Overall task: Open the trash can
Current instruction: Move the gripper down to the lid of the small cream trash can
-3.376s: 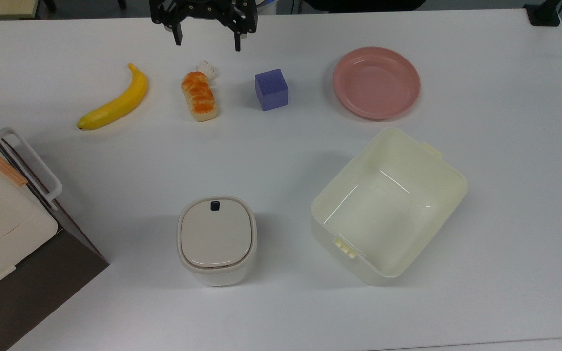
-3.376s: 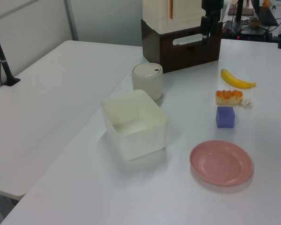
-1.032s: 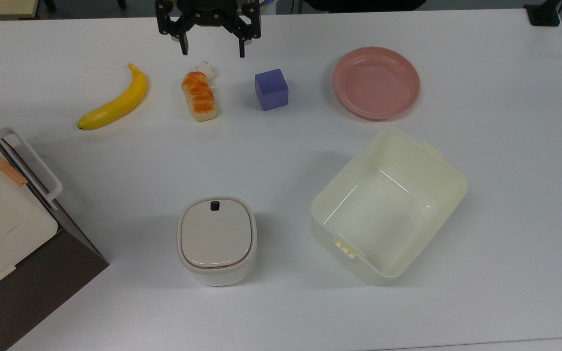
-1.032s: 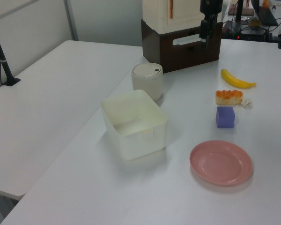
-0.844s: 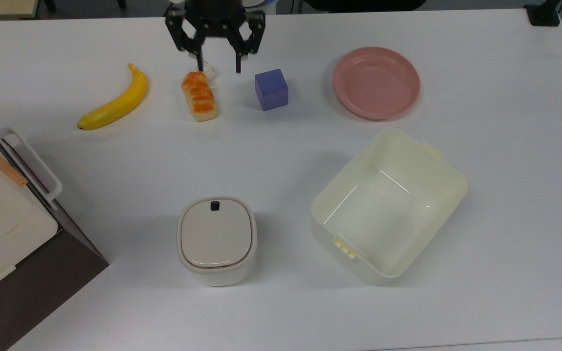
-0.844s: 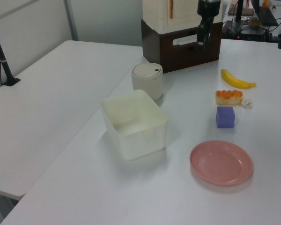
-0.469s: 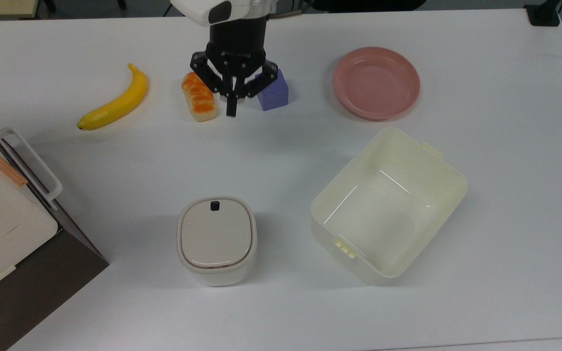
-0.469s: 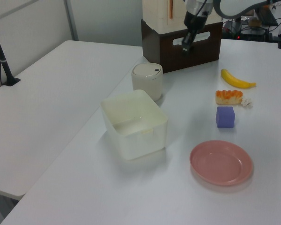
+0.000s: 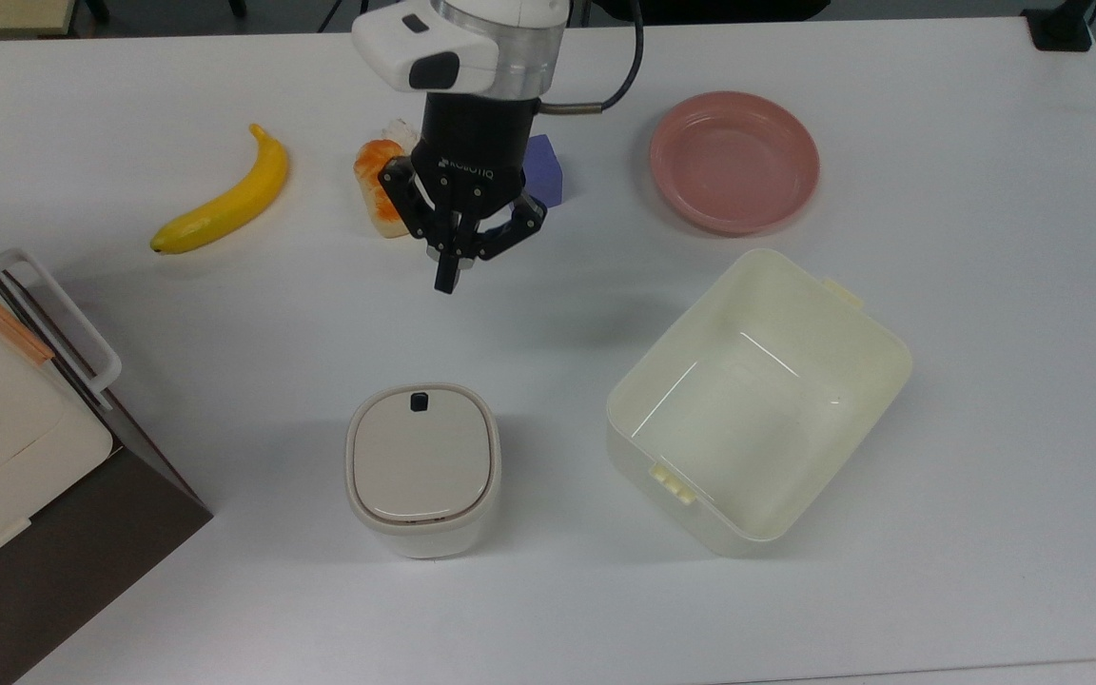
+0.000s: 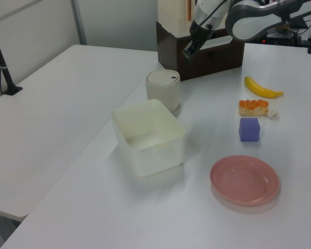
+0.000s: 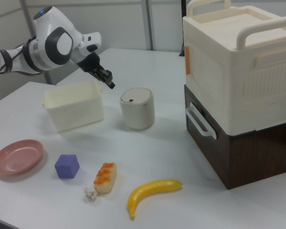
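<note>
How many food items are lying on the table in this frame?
2. The banana lies toward the top view's upper left, and the shrimp sushi piece lies beside it, between the banana and the purple cube; in the top view the arm partly covers the sushi.

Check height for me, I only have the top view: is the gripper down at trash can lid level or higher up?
Observer: Higher. In the right view the gripper hangs in the air above the level of the trash can top, apart from it.
Operator: Lid seated all round?
Observer: As far as the side shows, yes. In the left view the lid sits flat on the trash can, with no gap visible.
Operator: Anything tall near it?
Observer: The big appliance with handles. The right view shows it rising far above the trash can.
</note>
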`<state>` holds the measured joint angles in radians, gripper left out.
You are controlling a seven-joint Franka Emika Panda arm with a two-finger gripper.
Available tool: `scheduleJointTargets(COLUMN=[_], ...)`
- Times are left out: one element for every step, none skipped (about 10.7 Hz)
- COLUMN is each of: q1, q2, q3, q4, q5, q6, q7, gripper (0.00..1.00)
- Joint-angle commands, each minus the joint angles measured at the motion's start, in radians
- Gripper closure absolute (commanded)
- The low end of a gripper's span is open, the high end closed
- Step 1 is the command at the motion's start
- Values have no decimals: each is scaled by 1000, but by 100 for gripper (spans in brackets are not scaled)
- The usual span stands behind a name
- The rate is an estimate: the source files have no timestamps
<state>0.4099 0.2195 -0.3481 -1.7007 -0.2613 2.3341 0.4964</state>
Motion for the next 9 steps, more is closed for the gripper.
scheduleJointTargets(q1=[-6,-8,-13,-23,-31,-39,-45,-51,-54], q2=[122,165,194,225,257,273,277,282,287], q3=[-3,-3,-3,-3,-3,-3,-5,-5,-5], q4=[123,162,186,212,255,275,277,289,288], q5=[-19,-19,-19,-21,-21,-21,-21,-19,-21], q6=[5,2,2,2,-2,-4,-4,-5,-5], q7=[112,135,166,195,212,218,220,220,218], gripper=[97,97,97,97,97,97,96,96,96])
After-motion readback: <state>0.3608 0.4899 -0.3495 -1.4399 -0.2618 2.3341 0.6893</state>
